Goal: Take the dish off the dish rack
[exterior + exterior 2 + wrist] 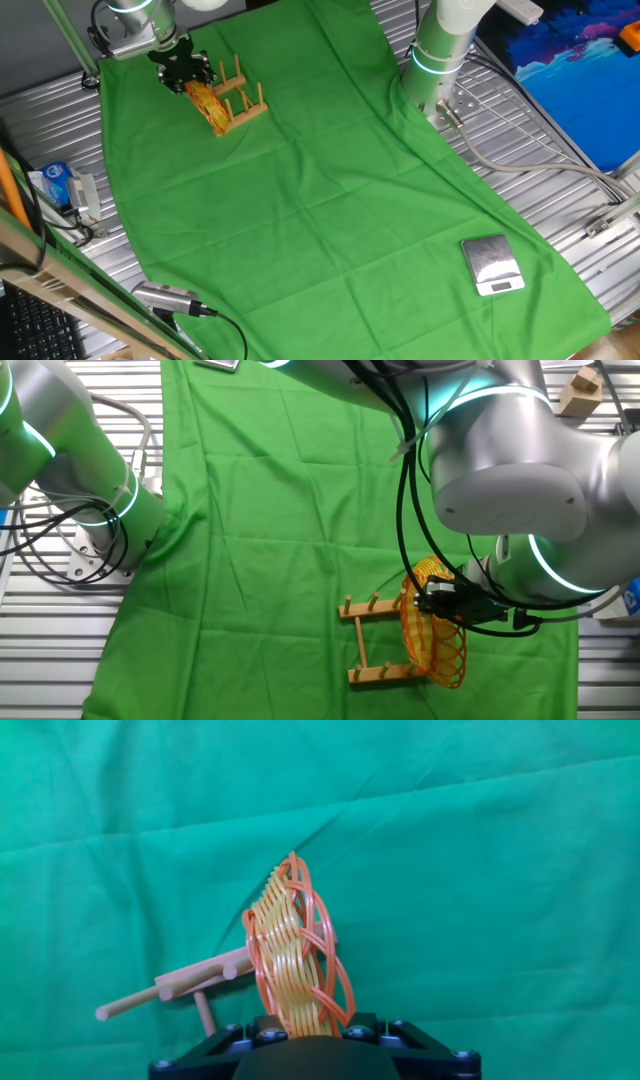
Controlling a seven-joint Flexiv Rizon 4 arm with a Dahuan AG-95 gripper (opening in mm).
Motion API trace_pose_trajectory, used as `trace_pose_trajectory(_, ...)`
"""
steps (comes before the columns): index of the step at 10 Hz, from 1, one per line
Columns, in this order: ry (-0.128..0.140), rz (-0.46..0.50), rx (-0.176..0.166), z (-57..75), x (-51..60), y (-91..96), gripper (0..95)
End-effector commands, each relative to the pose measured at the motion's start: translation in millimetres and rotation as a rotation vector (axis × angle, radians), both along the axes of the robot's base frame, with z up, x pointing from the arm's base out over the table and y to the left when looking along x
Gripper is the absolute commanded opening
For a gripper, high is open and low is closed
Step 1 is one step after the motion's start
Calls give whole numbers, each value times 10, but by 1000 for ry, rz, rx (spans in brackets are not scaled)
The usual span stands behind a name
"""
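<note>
The yellow-orange woven dish [210,108] stands on edge at the end of the small wooden dish rack [242,93], at the far left of the green cloth. My gripper [190,80] is right above it, with the dish rim between the jaws. In the other fixed view the dish [432,638] stands at the right end of the rack [368,643] with the gripper [442,605] on its upper edge. In the hand view the dish [290,945] rises from between my jaws [300,1032], which are shut on its rim; rack pegs [185,986] lie to its left.
A silver scale [492,265] lies at the cloth's near right. A second robot base [440,50] stands at the far right edge of the cloth. A blue-white carton [55,185] and cables lie on the metal table to the left.
</note>
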State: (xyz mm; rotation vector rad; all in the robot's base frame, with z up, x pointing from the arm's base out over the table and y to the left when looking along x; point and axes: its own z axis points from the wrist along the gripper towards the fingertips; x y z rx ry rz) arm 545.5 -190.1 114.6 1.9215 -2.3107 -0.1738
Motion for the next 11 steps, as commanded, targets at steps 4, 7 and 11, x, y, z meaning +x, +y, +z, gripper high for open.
trace_pose_trajectory(4,33,-54,-8,67,-28,-20,0)
trace_pose_trajectory(7,43,-71,3,67,-28,-20,0)
trace_pose_trajectory(11,66,-105,32,102,-35,-16,0)
